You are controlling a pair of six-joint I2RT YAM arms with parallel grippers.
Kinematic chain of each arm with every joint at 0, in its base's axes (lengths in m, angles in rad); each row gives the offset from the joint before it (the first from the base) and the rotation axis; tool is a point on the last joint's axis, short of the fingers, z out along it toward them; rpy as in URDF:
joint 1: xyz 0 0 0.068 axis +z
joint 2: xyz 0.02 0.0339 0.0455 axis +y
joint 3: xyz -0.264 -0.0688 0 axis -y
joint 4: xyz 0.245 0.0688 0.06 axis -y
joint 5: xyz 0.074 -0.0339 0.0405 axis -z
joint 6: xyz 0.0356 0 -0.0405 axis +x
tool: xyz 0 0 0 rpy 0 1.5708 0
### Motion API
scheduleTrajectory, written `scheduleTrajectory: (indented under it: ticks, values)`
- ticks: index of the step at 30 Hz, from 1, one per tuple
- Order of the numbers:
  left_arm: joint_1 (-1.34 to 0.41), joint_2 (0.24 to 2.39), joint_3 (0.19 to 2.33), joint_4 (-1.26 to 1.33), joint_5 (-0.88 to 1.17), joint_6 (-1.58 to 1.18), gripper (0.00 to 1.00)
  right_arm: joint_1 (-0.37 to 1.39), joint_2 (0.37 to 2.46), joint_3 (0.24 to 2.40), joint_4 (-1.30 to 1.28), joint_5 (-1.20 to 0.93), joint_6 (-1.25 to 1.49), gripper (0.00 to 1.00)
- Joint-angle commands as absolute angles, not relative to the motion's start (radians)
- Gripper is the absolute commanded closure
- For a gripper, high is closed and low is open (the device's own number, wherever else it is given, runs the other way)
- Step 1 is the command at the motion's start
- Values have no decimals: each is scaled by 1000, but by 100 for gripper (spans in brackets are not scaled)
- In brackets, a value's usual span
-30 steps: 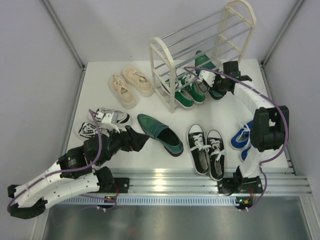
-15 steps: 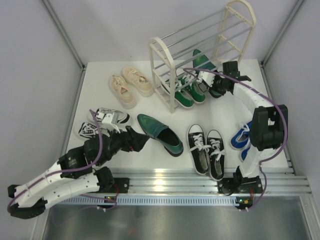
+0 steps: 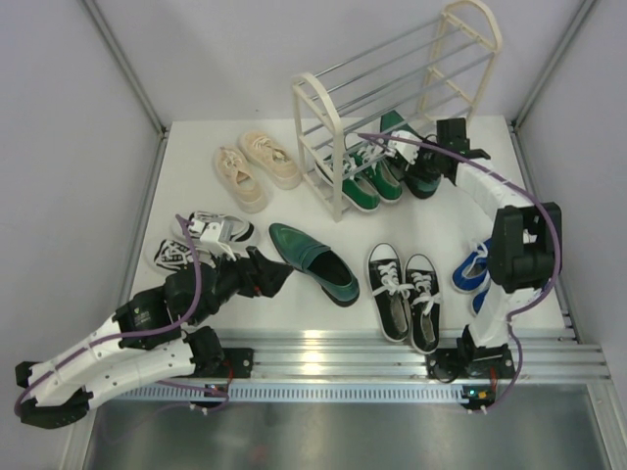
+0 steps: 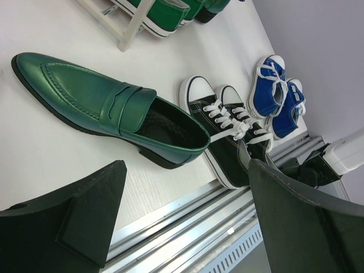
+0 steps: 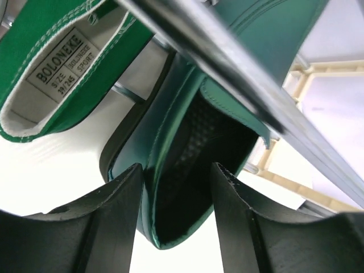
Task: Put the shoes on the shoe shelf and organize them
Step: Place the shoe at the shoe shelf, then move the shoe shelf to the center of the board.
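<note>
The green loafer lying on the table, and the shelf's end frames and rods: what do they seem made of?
Loafer: looks like smooth leather or a synthetic look-alike, glossy dark green; light glints along the upper, stitched seams. End frames: cream, matte, likely plastic or painted metal; cannot tell which. Rods: thin, silver, reflective, apparently metal.

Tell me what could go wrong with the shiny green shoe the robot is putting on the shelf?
1. The right gripper has its jaws apart at the heel of the shiny green loafer. If it backs out crooked, a finger might catch the rim and drag the shoe off the thin rods.
2. The loafer lies close beside the green sneakers, so a bump might shove them.
3. The open left gripper might knock the black sneakers when grabbing the second loafer.
</note>
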State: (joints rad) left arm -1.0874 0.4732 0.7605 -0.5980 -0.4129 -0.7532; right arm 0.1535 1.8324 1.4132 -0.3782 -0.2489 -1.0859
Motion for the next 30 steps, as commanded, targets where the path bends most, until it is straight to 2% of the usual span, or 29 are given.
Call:
scheduleTrajectory:
  ticks: [1,4,11,16,21,25,30]
  values:
    - [-1086,474,755,-575,-420,-747,6,137,1730,1391,-281,-276,-1065,48]
    - [-1088,477,758,-577,-417,-744,6,112,1663,1355,-302,-305,-1022,46]
    - [-1086,471,758,-571,-414,-742,6,-23,1479,1267,-367,-526,-869,44]
    - [-1086,469,755,-563,-410,-745,6,-107,1459,1267,-368,-659,-660,44]
    - [-1086,469,742,-552,-397,-764,6,-152,1514,1291,-181,-644,-107,44]
    - [-1086,469,733,-540,-390,-772,6,-161,1615,1351,-133,-517,411,44]
    - [-1086,471,727,-538,-391,-778,6,-158,1663,1374,-58,-457,610,42]
